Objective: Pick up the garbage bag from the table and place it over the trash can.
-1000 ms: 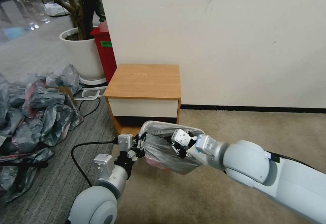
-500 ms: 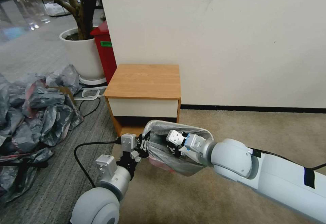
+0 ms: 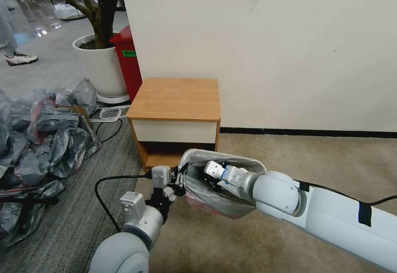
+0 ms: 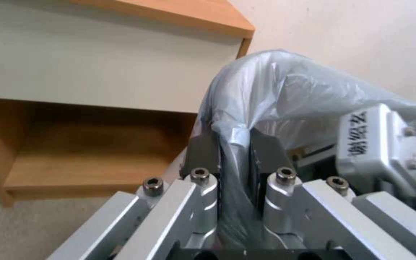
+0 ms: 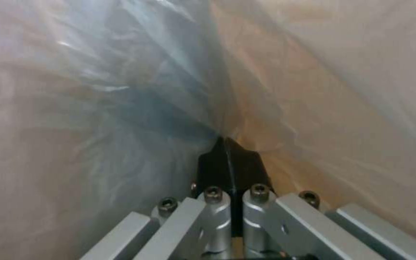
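At the far left of the head view a big heap of grey and pink bags (image 3: 41,132) lies on the grey carpet, and behind it stands a white plant pot (image 3: 101,64) with a red bin (image 3: 129,60) just beside it on the right. A black cable (image 3: 105,190) runs over the floor to the left arm.

The left gripper (image 3: 178,180) is low, in front of the bench (image 3: 175,99), at the left edge of the garbage bag (image 3: 215,190). In the left wrist view its jaws are pinching a fold of the bag's edge: the thin grey plastic (image 4: 275,94) goes down between the two dark pads (image 4: 203,148) and rises above them as a puffed dome. Behind it there are the white drawer front and the open lower shelf of the bench.

The garbage bag hangs in the air between the two grippers, near the floor and just in front of the bench, with its mouth opened wide. A pink-red band shows at its lower side. The top of the bench is bare.

The right gripper (image 3: 211,173) reaches from the right into the open mouth of the bag. In the right wrist view its jaws (image 5: 229,162) are pressed together, with the plastic drawn in tight creases to their tips, and they push down into the bag's inside. Translucent grey and warm-toned plastic surrounds them on every side.
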`<state>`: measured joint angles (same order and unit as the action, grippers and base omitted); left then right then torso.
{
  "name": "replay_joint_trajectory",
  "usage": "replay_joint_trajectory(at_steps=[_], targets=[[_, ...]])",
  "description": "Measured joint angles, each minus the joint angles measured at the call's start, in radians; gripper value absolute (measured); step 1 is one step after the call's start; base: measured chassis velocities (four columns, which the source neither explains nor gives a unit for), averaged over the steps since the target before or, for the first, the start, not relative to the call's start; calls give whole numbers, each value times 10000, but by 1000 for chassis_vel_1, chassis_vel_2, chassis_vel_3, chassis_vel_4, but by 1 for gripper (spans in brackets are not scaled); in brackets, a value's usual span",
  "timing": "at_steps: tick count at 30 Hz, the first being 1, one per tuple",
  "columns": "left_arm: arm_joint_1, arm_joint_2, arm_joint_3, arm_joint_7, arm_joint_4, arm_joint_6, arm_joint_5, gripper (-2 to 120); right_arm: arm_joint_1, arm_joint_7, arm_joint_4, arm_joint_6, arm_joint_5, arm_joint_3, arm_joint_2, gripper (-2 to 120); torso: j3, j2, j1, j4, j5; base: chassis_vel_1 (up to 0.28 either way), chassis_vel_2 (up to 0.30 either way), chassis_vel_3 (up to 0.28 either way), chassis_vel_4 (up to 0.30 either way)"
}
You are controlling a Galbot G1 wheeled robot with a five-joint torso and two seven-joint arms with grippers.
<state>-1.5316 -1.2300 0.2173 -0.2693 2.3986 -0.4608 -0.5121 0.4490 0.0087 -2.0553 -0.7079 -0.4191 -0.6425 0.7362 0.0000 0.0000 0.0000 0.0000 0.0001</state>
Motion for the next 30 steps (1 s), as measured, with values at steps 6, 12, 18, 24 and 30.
replay_joint_trajectory(at_steps=[6, 12, 18, 24, 30], targets=[[4, -62, -150, 16, 12, 0, 76, 9, -434, 25, 259, 0, -8, -448, 24, 0, 0, 0, 0, 1, -1, 0, 0, 0, 0], [33, -126, -198, 20, 22, 0, 71, 9, -653, 62, 500, 1, -69, -733, 110, 0, 0, 0, 0, 0, 0, 0, 0, 0, 0], [33, -175, -196, 20, 46, -2, 23, 9, -811, 251, 674, 1, -296, -1021, 217, 0, 0, 0, 0, 0, 0, 0, 0, 0, 0], [24, -250, -221, 20, 63, -11, -53, 9, -819, 290, 750, 2, -382, -1132, 261, 0, 0, 0, 0, 1, -1, 0, 0, 0, 0], [14, -274, -238, 18, 72, -18, -121, 9, -781, 295, 865, 2, -383, -1131, 297, 0, 0, 0, 0, 0, -1, 0, 0, 0, 0]])
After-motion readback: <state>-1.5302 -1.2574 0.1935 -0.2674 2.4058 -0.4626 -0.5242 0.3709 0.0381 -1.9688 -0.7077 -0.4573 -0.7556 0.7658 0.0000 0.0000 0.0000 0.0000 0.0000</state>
